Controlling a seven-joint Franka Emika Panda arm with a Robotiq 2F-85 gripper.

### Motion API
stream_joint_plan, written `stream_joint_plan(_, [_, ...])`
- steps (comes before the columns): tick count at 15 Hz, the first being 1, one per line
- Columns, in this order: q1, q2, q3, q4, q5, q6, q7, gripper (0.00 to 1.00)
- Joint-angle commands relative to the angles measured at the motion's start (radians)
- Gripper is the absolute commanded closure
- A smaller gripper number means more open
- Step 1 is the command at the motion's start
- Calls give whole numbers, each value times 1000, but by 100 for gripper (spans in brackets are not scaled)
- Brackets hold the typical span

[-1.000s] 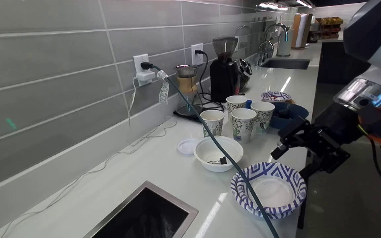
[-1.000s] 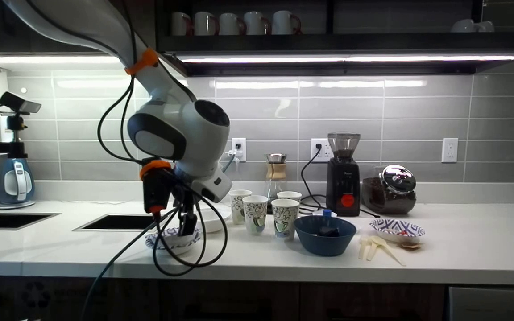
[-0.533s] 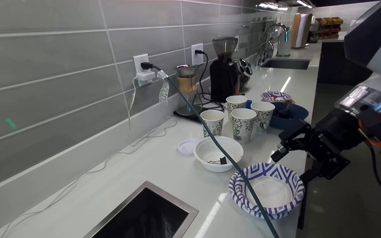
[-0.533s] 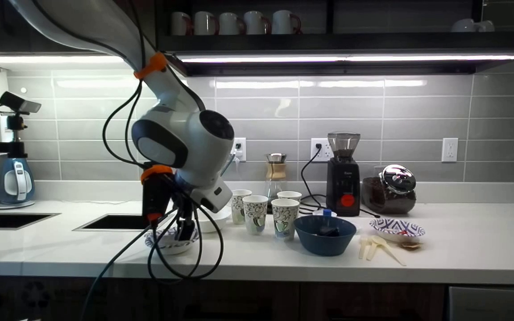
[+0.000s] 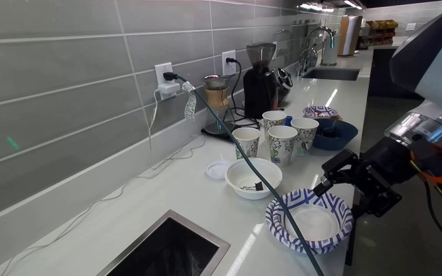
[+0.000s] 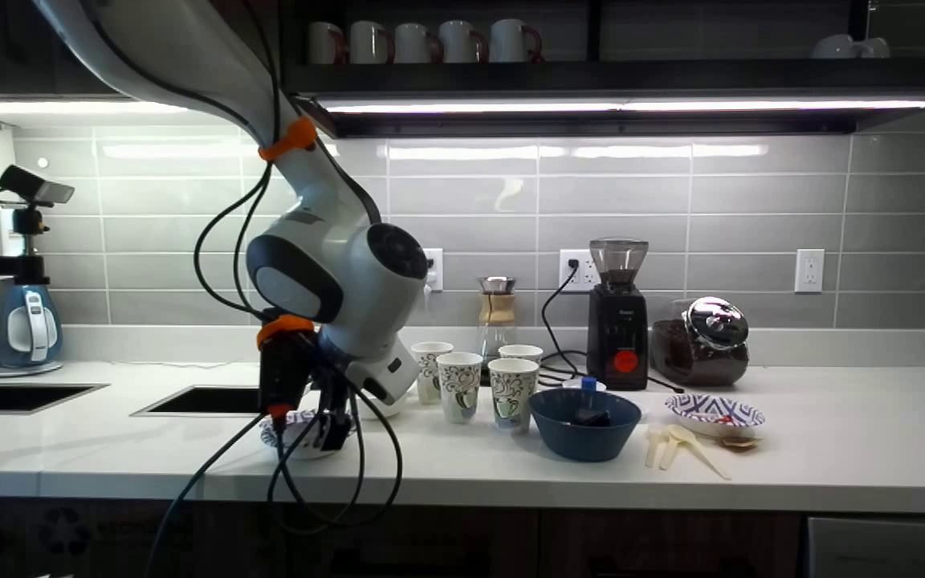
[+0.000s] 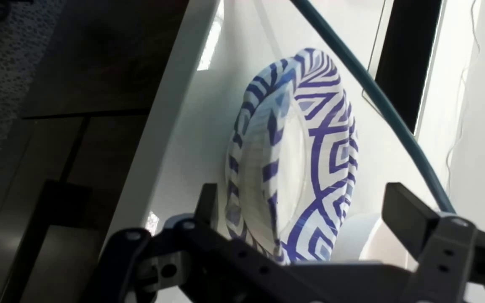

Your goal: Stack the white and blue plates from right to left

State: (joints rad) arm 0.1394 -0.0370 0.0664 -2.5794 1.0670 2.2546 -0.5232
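Two white and blue plates sit nested near the counter's front edge. The upper plate shows its white centre and patterned rim; the lower plate's rim shows beneath it, a little offset. They also show in an exterior view, partly behind the arm. A further patterned plate with small red bits stands apart at the far right; it also shows in an exterior view. My gripper is open and tilted at the stack's edge. In the wrist view its fingers stand either side of the rims; contact cannot be told.
A white bowl holding a clip is beside the stack. Patterned paper cups and a dark blue bowl stand beyond. A green cable crosses over the plates. A recessed opening and plastic cutlery are on the counter.
My gripper has moved down to the stack's edge, staying open. The nested plates have shifted slightly to the left in an exterior view. The far plate has not moved.
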Motion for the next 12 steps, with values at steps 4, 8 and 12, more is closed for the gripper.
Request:
stream_joint_plan(4, [-19, -9, 6, 22, 6, -33, -6, 34])
stream_joint_plan(8, [-23, -8, 5, 28, -6, -34, 2, 64])
stream_joint_plan(12, [-28, -11, 2, 27, -18, -50, 5, 90])
